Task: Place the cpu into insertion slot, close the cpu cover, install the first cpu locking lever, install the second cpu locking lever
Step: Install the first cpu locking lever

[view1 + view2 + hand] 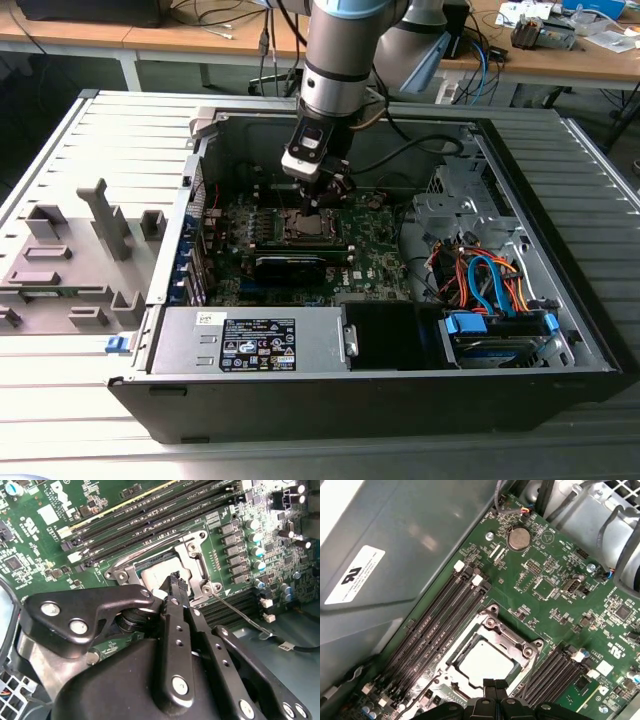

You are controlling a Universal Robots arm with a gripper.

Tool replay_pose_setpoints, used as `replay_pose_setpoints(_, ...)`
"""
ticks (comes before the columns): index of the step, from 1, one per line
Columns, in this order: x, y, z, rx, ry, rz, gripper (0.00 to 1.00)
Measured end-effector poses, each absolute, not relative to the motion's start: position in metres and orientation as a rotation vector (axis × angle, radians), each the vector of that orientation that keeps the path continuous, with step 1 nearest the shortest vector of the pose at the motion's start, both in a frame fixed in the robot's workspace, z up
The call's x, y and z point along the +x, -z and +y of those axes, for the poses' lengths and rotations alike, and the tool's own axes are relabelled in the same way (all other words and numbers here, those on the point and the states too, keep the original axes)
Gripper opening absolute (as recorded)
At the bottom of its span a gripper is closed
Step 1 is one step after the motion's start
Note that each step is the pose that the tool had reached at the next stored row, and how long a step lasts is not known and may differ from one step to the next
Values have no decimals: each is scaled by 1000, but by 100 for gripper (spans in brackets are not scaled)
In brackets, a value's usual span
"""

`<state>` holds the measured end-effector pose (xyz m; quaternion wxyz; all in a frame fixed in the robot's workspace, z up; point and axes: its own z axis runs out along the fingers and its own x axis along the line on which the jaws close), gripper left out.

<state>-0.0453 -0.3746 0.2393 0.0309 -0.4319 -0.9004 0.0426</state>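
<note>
While pinched jaws hang abv, cpu (487, 662) sits under cpu cover (515, 637).

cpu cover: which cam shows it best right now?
First wrist view: the cpu cover lies nearly whole in frame, its window around the cpu, the hand crossing just one edge. In the second wrist view the hand hides about half of it. In the exterior view it is a small patch beneath the hand.

The cpu (485, 661) — a pale silver square chip — is seen seated flat in the insertion slot (456, 650) on the green board. The cpu cover (512, 639), a silver-grey frame, is laid flat over it, the chip's top framed by its window.
</note>
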Motion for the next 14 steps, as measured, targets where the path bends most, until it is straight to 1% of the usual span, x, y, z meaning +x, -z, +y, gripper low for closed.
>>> replay_pose_setpoints(14, -45, -239, -375, -1146, -138, -2862, 11)
